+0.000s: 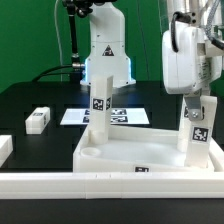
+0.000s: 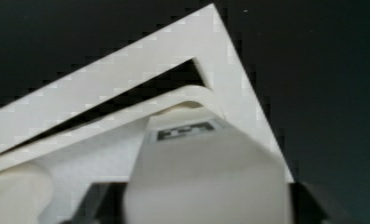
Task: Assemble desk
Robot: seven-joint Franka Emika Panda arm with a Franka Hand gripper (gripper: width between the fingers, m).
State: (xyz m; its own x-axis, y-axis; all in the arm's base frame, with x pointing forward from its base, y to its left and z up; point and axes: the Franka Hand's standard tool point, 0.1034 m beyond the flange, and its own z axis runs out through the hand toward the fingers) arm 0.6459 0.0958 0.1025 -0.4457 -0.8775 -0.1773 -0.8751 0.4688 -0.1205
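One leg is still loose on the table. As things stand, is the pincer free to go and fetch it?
Probably not at once: the pincer seems closed around the upright leg in the panel. Once released, nothing visibly blocks the loose leg.

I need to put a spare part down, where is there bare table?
Bare black table lies behind the loose leg, and between it and the marker board. Crowded: the desk panel, with three upright legs, the gripper over the exterior view's right one.
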